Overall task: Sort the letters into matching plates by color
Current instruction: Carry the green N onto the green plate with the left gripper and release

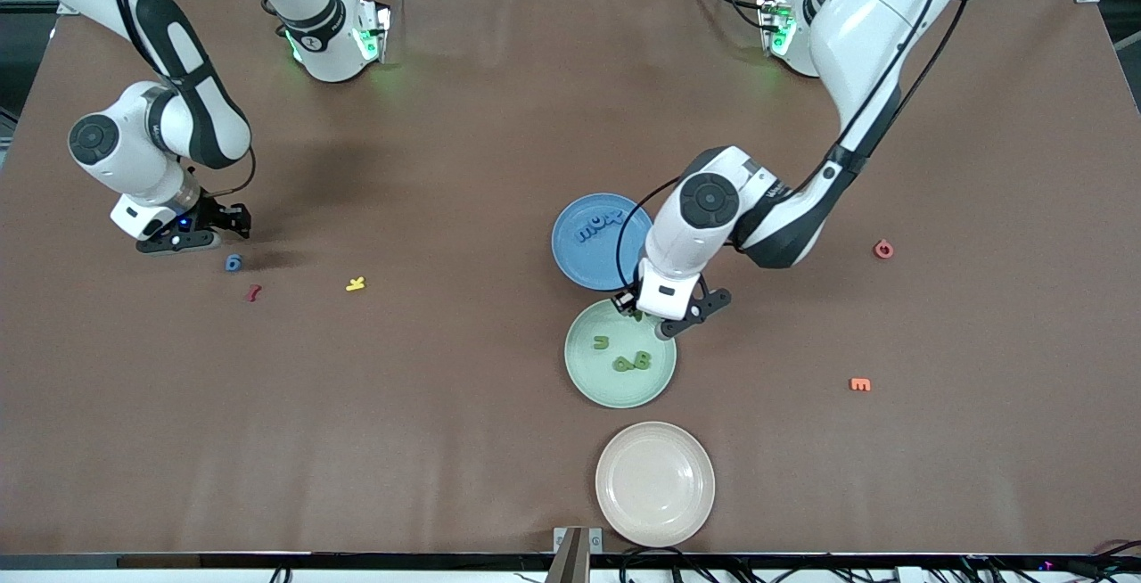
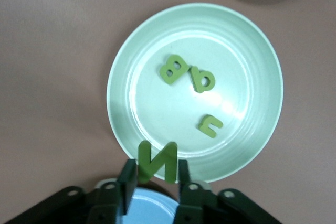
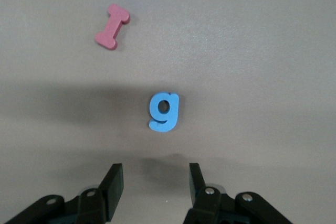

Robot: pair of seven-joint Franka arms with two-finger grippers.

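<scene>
My left gripper (image 1: 642, 316) hangs over the rim of the mint green plate (image 1: 579, 380) on the side toward the blue plate (image 1: 570, 258). It is opening to let go of a green letter N (image 2: 156, 160), held upright between its fingertips (image 2: 155, 174). Three green letters (image 2: 171, 69) (image 2: 202, 80) (image 2: 210, 125) lie in the green plate (image 2: 118, 77). Blue letters (image 1: 599, 226) lie in the blue plate. At the right arm's end of the table my right gripper (image 1: 192, 234) is open and empty, low over the table beside a blue letter g (image 1: 233, 263) (image 3: 164, 111), which lies ahead of its fingertips (image 3: 155, 174).
A red piece (image 1: 253, 292) (image 3: 112, 26) and a yellow piece (image 1: 356, 283) lie near the blue g. A cream-white plate (image 1: 655, 483) stands nearer the camera than the green plate. A red piece (image 1: 882, 250) and an orange piece (image 1: 860, 384) lie toward the left arm's end.
</scene>
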